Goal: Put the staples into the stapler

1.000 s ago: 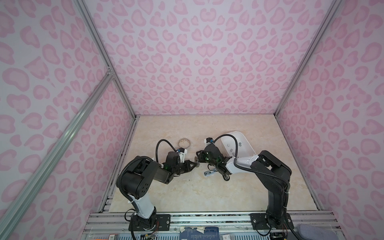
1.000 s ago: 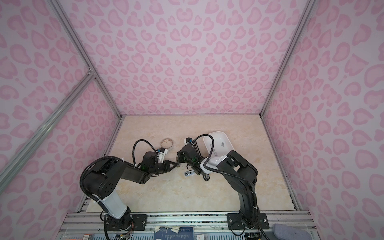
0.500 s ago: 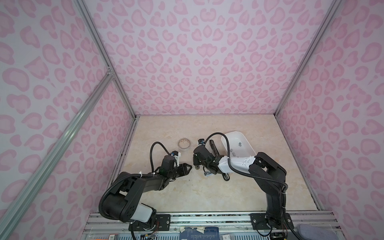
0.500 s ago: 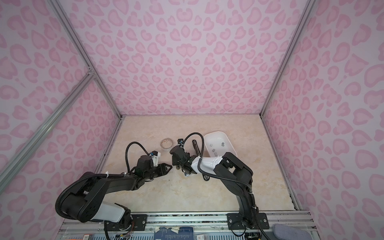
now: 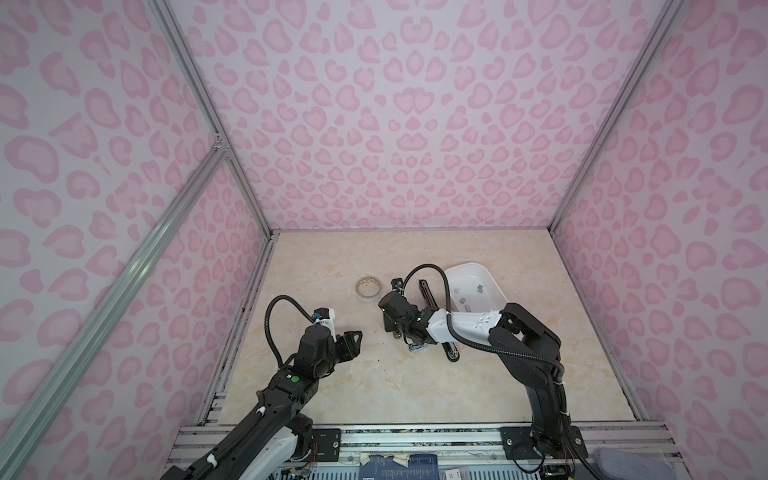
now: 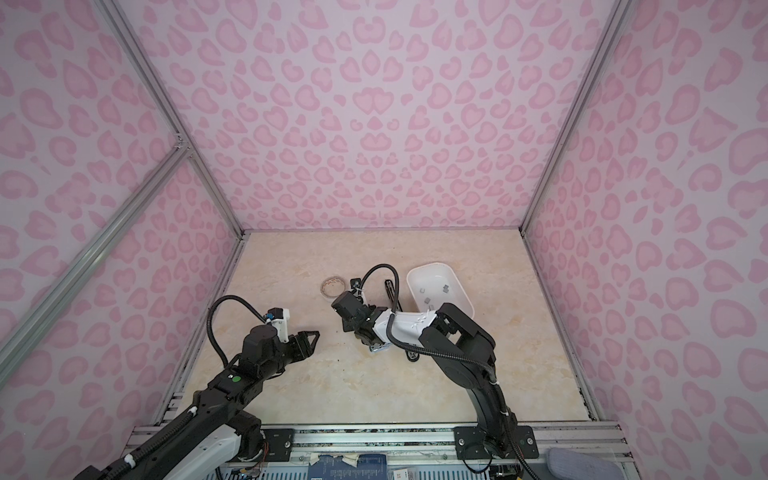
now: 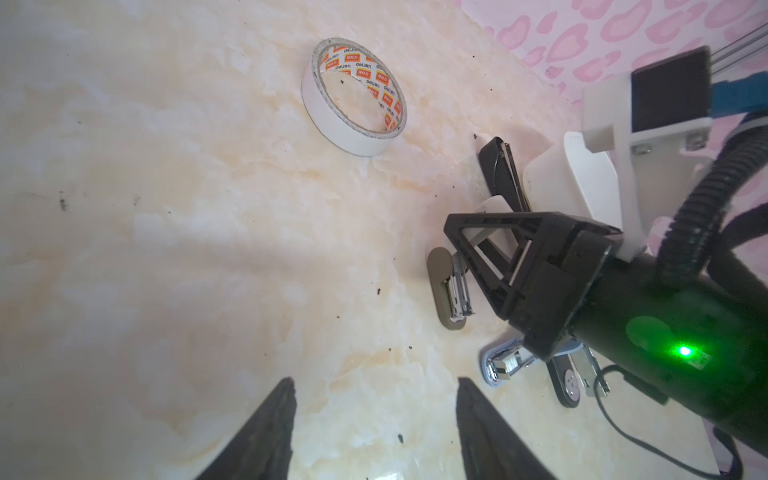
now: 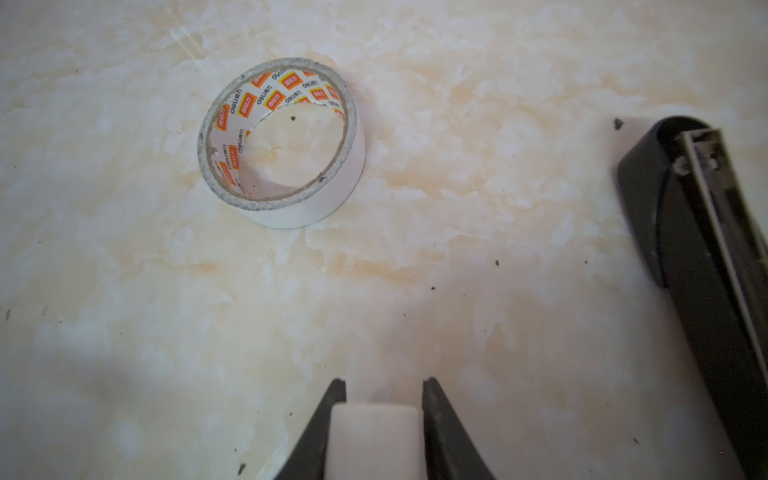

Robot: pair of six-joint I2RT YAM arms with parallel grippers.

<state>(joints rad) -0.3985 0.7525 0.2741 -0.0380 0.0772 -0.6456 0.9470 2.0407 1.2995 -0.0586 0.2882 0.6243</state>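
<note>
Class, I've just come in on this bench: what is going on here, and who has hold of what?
The right end effector reaches across the middle and is closed on the white lid of a small stapler, holding the lid up so that the metal magazine shows. The left end effector hangs open and empty over the table. The staples lie in the white tray. A tape roll sits nearby.

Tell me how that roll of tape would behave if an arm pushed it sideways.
The tape roll lies flat on the smooth tabletop, so it would probably slide, not roll. Little tape seems left on the cardboard core, so it is likely light. Its ring looks stiff enough to pinch by the wall.
</note>
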